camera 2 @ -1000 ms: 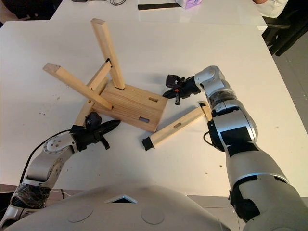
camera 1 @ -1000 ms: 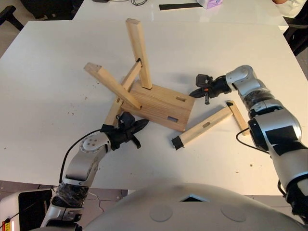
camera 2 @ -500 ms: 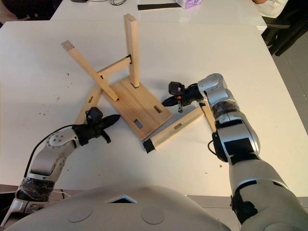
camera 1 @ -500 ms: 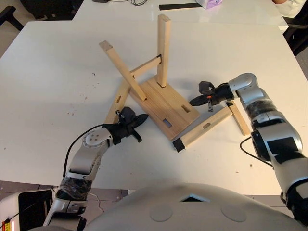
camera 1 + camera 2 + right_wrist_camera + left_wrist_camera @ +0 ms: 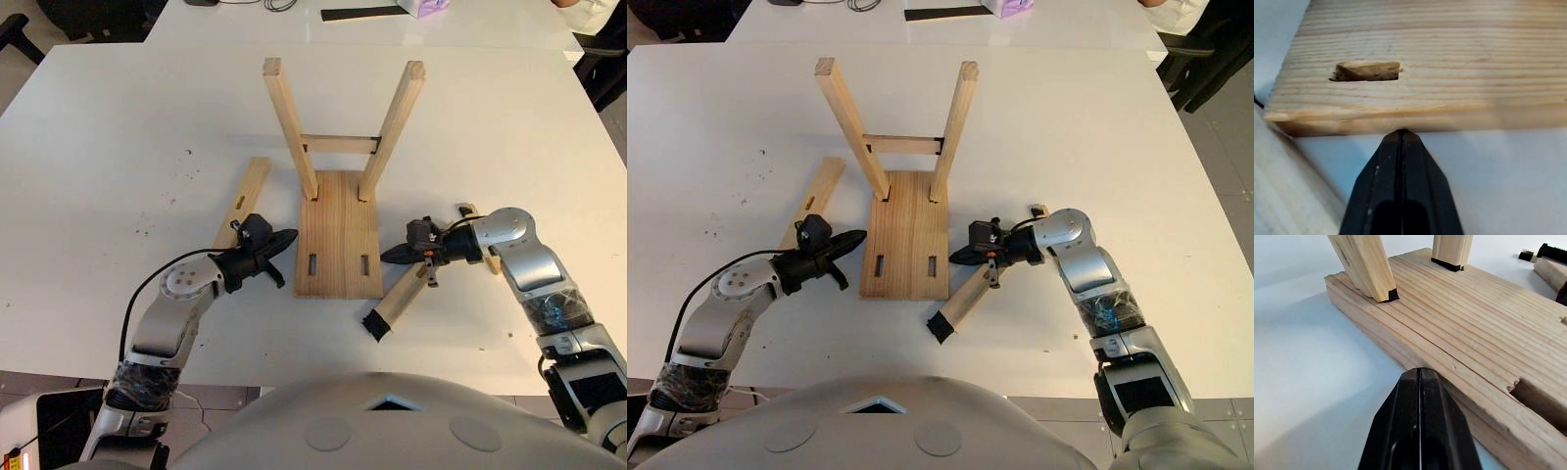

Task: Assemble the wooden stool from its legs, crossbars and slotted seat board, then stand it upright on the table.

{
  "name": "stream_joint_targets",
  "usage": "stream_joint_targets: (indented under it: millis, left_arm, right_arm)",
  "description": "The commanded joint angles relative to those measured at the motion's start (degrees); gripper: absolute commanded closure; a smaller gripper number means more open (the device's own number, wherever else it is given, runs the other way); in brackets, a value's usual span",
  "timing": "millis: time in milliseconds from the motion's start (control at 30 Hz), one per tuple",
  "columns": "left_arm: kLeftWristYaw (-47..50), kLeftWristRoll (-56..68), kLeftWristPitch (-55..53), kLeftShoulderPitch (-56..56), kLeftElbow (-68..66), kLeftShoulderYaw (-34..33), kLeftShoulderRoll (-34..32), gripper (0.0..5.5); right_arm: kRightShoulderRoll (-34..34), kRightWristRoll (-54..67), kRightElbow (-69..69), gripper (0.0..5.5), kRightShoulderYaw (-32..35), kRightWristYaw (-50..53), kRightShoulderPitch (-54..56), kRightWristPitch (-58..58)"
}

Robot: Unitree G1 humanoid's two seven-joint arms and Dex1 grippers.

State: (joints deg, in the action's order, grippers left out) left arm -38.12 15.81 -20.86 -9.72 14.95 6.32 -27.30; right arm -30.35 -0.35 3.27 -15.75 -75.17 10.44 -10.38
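Observation:
The slotted seat board [image 5: 338, 235] lies flat in the middle of the table. Two legs [image 5: 291, 127] [image 5: 392, 125] stand in its far slots, joined by a crossbar [image 5: 340, 144]. Its two near slots [image 5: 1369, 71] are empty. My left gripper [image 5: 291, 236] is shut, its tip [image 5: 1420, 373] against the board's left edge. My right gripper [image 5: 385, 257] is also shut, its tip [image 5: 1402, 132] at the board's right edge. One loose leg [image 5: 243, 201] lies to the left of the board. Another loose leg [image 5: 400, 302] with a black end lies under my right gripper.
A short wooden piece [image 5: 468, 211] lies just behind my right wrist. The white table [image 5: 118, 147] has free room on the far left and far right. A second table with cables and a dark strip [image 5: 358, 13] stands behind.
The seat board with its two legs has turned and now lies square, legs at the far end. The left gripper hardly moved; the right one came nearer and over the loose leg.

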Motion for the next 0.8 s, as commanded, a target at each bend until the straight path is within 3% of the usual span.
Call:
stream_joint_targets:
  millis: [33, 267, 533, 633, 800]
  left_arm:
    - [-1.02, 1.70, -0.62, -0.48, 2.80, 2.50, 1.94, 5.50]
    - [1.87, 1.70, 0.52, 2.23, 0.13, -0.08, 4.45, 5.50]
    - [6.70, 10.73, -0.86, -2.78, 9.24, -15.55, 5.30, 5.50]
    - [10.10, 13.86, -1.27, -7.01, 14.38, -16.72, 8.88, 5.50]
    - [18.89, 23.35, -0.93, -11.30, 23.29, -16.50, 19.20, 5.50]
  right_arm:
    - [2.46, 1.06, 0.08, 5.48, -0.82, 4.47, 0.76, -0.70]
    - [1.85, 3.40, 1.24, 5.48, 0.92, 5.70, 3.25, -1.60]
    - [-6.37, 14.89, -7.39, 5.48, 21.12, 13.02, 3.07, -13.44]
    - [-8.24, 12.69, -7.56, 5.48, 24.37, 18.78, -0.73, -14.28]
    - [-2.70, 8.99, -14.40, 5.24, 26.97, 34.84, -11.63, -17.99]
